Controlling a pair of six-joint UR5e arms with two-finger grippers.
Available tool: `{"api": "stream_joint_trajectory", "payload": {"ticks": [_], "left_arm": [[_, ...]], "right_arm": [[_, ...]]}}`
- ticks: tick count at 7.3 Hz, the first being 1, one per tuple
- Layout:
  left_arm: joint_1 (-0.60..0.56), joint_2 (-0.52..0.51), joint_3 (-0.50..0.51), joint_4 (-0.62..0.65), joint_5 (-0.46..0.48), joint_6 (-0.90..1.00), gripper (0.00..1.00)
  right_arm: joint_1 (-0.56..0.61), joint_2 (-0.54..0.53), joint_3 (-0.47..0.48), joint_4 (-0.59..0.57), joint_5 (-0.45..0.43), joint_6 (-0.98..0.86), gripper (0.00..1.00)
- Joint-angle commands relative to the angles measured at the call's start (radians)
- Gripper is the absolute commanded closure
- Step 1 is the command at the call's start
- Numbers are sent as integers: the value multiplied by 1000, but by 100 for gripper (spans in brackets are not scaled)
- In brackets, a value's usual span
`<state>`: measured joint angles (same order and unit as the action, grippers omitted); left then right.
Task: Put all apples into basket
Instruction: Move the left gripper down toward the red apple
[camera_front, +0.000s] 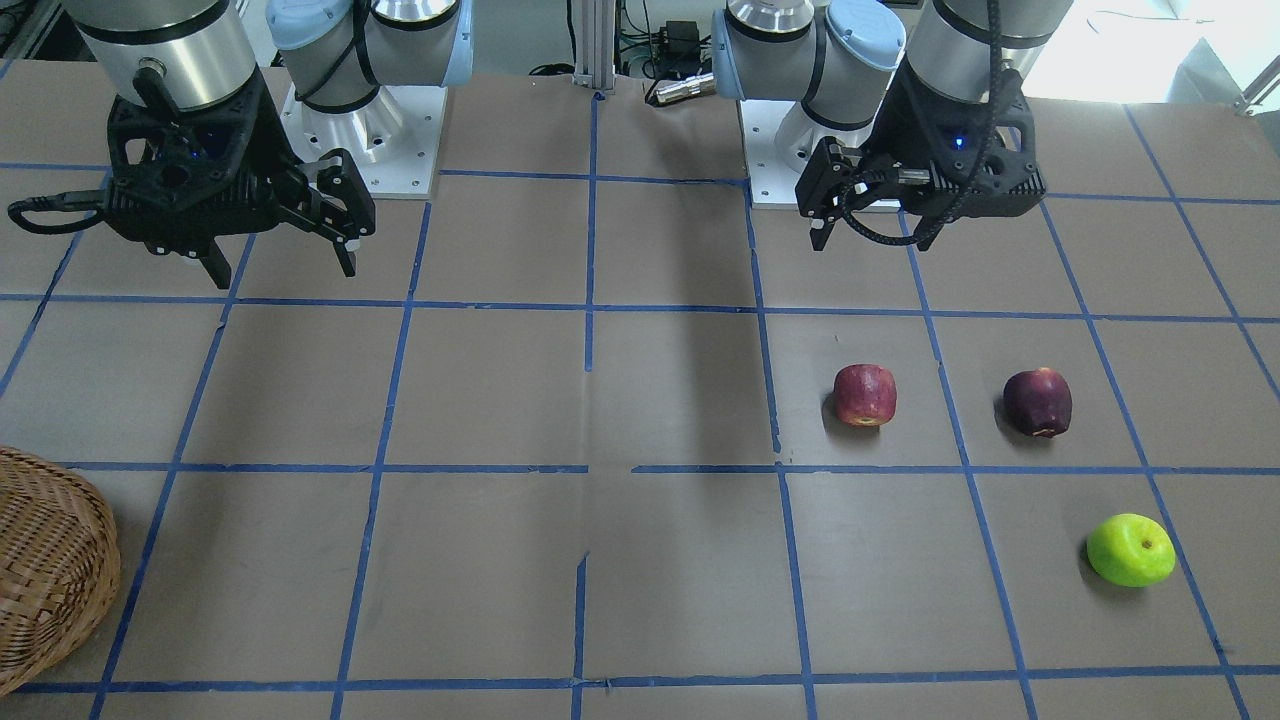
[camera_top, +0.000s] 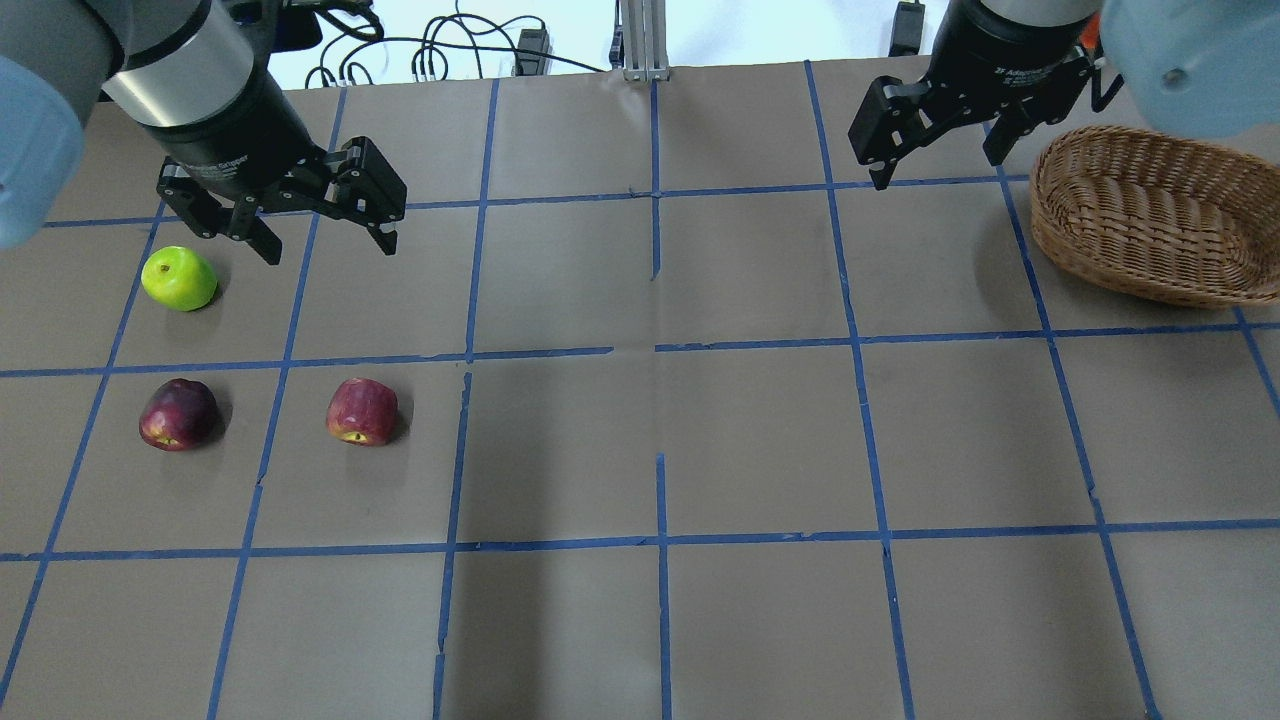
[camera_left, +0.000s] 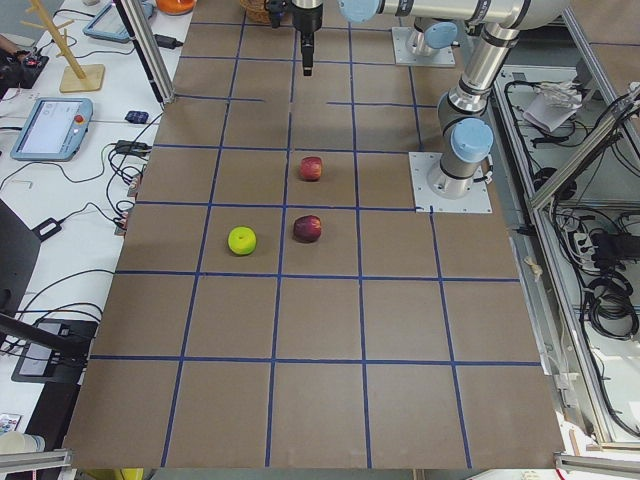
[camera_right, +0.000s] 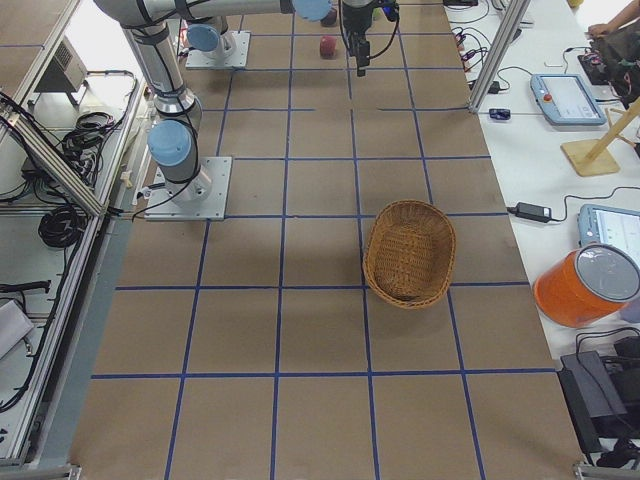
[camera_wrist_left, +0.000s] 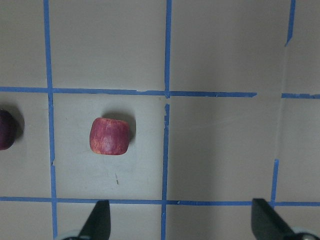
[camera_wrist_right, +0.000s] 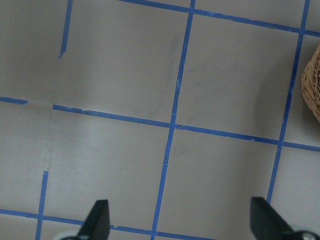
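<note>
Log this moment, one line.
left gripper open | right gripper open | streaky red apple, maroon apple, lime green apple on table | brown wicker basket empty

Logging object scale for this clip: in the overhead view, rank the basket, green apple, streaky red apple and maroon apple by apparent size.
1. basket, by far the largest.
2. maroon apple, green apple, streaky red apple: these look about alike, so I won't rank them.

Red apple (camera_top: 362, 411), maroon apple (camera_top: 178, 414) and green apple (camera_top: 179, 279) lie grouped, well apart from the upright wicker basket (camera_top: 1120, 268).
</note>
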<state>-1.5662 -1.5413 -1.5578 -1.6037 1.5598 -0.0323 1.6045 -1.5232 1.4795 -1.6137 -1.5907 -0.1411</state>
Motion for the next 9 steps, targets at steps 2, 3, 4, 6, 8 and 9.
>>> {"api": "stream_joint_trajectory", "payload": {"ticks": [2,3,4,6,8,9], "left_arm": [[2,3,1,2,3,0,0],[3,9,-14,10,-4,3,0],[6,-12,-25,10,2,15,0],[40,-55,-162,188,12,179,0],[171,-126,-366,427,8,289,0],[187,-163,-436,547,9,334,0]], "right_arm": [[0,-2,1,2,0,0,0],[0,0,1,2,0,0,0],[0,-2,2,3,0,0,0],[0,0,2,3,0,0,0],[0,-2,4,3,0,0,0],[0,-2,5,2,0,0,0]]}}
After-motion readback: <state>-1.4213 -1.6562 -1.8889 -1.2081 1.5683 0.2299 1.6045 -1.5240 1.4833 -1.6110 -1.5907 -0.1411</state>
